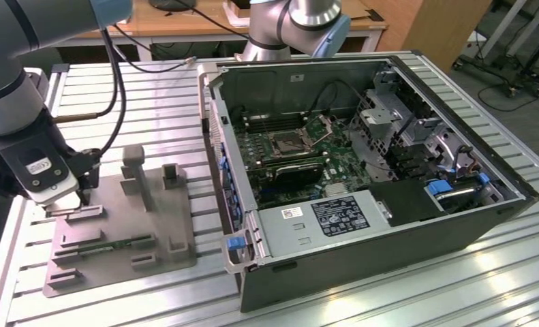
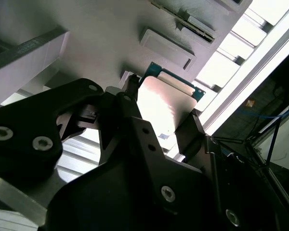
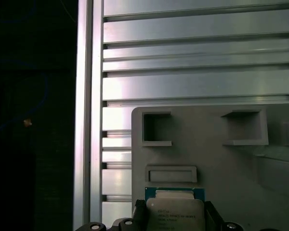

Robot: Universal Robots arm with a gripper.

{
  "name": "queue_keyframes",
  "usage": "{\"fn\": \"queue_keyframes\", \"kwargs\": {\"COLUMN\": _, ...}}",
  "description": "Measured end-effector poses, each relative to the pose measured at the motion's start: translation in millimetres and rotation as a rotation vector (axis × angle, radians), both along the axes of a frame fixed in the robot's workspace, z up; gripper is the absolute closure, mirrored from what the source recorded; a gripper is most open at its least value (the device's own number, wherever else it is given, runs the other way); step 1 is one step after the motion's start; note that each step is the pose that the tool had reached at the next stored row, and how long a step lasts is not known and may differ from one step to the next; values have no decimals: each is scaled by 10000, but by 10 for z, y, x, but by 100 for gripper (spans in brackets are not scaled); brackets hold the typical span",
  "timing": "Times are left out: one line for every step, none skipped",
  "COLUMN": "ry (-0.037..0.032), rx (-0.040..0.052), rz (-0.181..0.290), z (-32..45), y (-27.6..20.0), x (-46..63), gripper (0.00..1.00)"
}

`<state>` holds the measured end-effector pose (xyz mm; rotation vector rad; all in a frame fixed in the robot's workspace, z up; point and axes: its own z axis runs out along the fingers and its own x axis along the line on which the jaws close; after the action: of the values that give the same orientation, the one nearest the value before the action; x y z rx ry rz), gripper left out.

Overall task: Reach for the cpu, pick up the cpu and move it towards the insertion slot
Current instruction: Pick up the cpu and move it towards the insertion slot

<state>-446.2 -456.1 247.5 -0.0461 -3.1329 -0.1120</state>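
The cpu, a small square chip with a silvery top and a green rim, sits between the black fingers of my gripper. In the first wrist view the cpu lies at the near edge of the grey tray, with the gripper pressed against two opposite sides of it. Whether the chip is off the tray I cannot tell. In the exterior view the gripper hangs over the tray's corner at the exterior view's left. The insertion slot, latch raised, lies inside the open computer case.
The open computer case stands to the exterior view's right of the tray, its side wall between tray and socket. A green memory stick and upright grey posts are on the tray. The slatted metal table carries everything.
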Motion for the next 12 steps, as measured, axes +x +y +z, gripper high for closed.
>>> {"fn": "queue_keyframes", "kwargs": {"ry": -1, "rx": 0, "rz": 0, "z": 6, "y": 0, "x": 0, "gripper": 45}}
{"fn": "queue_keyframes", "kwargs": {"ry": -1, "rx": 0, "rz": 0, "z": 12, "y": 0, "x": 0, "gripper": 45}}
{"fn": "queue_keyframes", "kwargs": {"ry": -1, "rx": 1, "rz": 0, "z": 18, "y": 0, "x": 0, "gripper": 45}}
{"fn": "queue_keyframes", "kwargs": {"ry": -2, "rx": 1, "rz": 0, "z": 24, "y": 0, "x": 0, "gripper": 45}}
{"fn": "queue_keyframes", "kwargs": {"ry": -1, "rx": 1, "rz": 0, "z": 30, "y": 0, "x": 0, "gripper": 45}}
{"fn": "queue_keyframes", "kwargs": {"ry": -1, "rx": 0, "rz": 0, "z": 37, "y": 0, "x": 0, "gripper": 45}}
{"fn": "queue_keyframes", "kwargs": {"ry": -1, "rx": 0, "rz": 0, "z": 45, "y": 0, "x": 0, "gripper": 45}}
{"fn": "queue_keyframes", "kwargs": {"ry": 0, "rx": 0, "rz": 0, "z": 52, "y": 0, "x": 0, "gripper": 45}}
{"fn": "queue_keyframes", "kwargs": {"ry": -2, "rx": 1, "rz": 0, "z": 56, "y": 0, "x": 0, "gripper": 45}}
{"fn": "queue_keyframes", "kwargs": {"ry": -4, "rx": 2, "rz": 0, "z": 59, "y": 0, "x": 0, "gripper": 45}}
{"fn": "queue_keyframes", "kwargs": {"ry": -1, "rx": 0, "rz": -1, "z": 66, "y": 0, "x": 0, "gripper": 45}}
{"fn": "queue_keyframes", "kwargs": {"ry": -2, "rx": 1, "rz": 0, "z": 70, "y": 0, "x": 0, "gripper": 45}}
